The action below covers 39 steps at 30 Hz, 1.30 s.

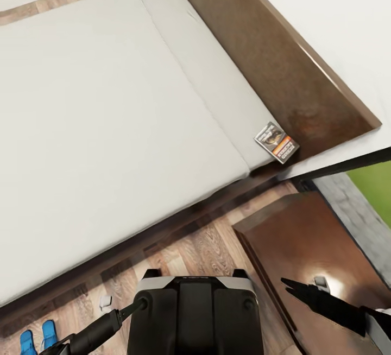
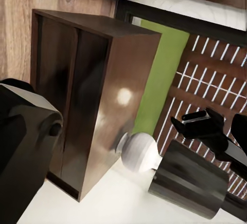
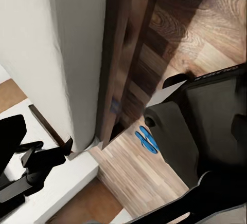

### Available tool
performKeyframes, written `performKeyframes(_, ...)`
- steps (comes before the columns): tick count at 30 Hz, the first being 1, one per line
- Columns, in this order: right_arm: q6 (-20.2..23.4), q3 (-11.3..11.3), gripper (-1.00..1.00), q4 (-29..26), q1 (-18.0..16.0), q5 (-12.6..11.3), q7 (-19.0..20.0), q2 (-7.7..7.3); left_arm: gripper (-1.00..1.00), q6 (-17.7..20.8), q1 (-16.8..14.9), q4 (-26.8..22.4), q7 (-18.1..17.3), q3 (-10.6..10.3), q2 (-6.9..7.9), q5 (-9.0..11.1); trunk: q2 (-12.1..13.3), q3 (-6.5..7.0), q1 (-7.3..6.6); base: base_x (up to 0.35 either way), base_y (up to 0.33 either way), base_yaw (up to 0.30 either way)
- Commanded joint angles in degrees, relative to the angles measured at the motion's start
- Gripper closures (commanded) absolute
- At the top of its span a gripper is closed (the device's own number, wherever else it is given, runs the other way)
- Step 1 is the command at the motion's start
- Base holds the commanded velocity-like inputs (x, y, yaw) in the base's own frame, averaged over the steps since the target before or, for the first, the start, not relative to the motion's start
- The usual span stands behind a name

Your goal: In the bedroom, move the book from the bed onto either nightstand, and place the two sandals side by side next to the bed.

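Book (image 1: pixel 276 142) is logged lying flat at the bed's (image 1: pixel 108 127) right corner against the headboard, within reach of the near nightstand (image 1: pixel 304 246); both sandals (image 1: pixel 38 337) are paired on the floor near left; right gripper (image 1: pixel 290 286) is carried seemingly empty, its opening unclear.

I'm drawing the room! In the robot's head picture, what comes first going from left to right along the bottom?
Blue sandals → left arm → robot's body → nightstand → right gripper.
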Motion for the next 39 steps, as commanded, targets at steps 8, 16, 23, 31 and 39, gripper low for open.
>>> performKeyframes(8,0.3,-2.9,-1.0,0.5,0.0,-0.2,0.0,-0.37,-1.0,0.6,0.0,0.0,-0.2,0.1,0.0,0.0,-0.1,-0.14,0.03,0.0,0.0,0.087)
performKeyframes(16,0.1,-3.1,-1.0,0.5,0.0,-0.2,-0.2,-0.35,-1.0,0.6,0.0,0.0,-0.3,0.0,-0.08,0.1,-0.1,-0.14,0.03,0.0,0.0,0.002)
performKeyframes(23,-2.7,-9.4,-1.0,0.5,0.0,-0.2,-10.3,0.04,-1.0,0.6,0.0,0.0,-0.2,0.1,0.0,0.1,-0.1,-0.14,0.03,0.0,0.0,0.0)
performKeyframes(31,-6.6,-15.4,-1.0,-0.1,-0.1,-0.6,-10.9,0.25,-1.0,0.6,0.0,-0.1,1.9,0.0,-0.06,0.0,-0.1,-0.14,0.03,0.0,0.0,0.0)
performKeyframes(39,-6.7,-15.8,-1.0,-0.2,-1.0,-4.9,-11.5,0.33,-1.0,0.6,0.0,-0.1,2.2,-0.1,-0.08,0.0,-0.1,-0.14,0.03,0.0,0.0,0.0)
